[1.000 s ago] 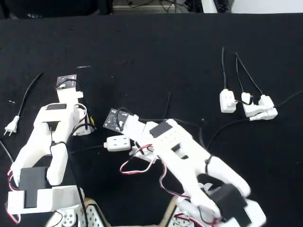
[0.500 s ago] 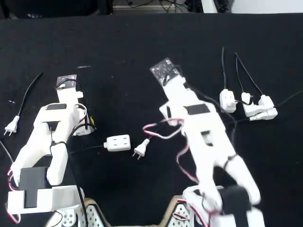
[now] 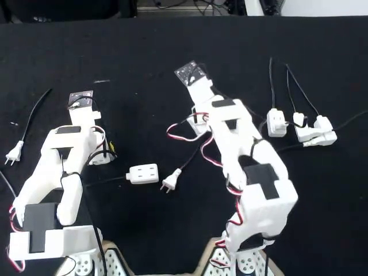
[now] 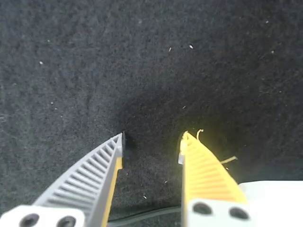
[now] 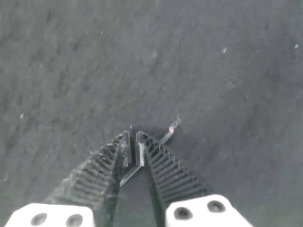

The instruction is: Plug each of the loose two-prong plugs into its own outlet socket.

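Note:
A white outlet block (image 3: 144, 173) lies on the black cloth near the front. A loose white two-prong plug (image 3: 168, 184) rests just right of it, prongs toward the front. A second loose plug (image 3: 12, 154) lies at the far left. My left gripper (image 4: 150, 142) is open over bare cloth, beyond and left of the block (image 3: 80, 100). My right gripper (image 5: 132, 139) is shut on nothing, low over the cloth at mid-table (image 3: 190, 75), well beyond the near plug.
At the right, a white socket (image 3: 277, 122) and a pair of joined white sockets (image 3: 315, 131) lie with black cables running back. A red-and-white wire loop (image 3: 181, 127) hangs from the right arm. Black cords trail across the cloth.
My right arm swung away from the outlet block toward the back of the table, uncovering the plug beside the block. The left arm stayed still.

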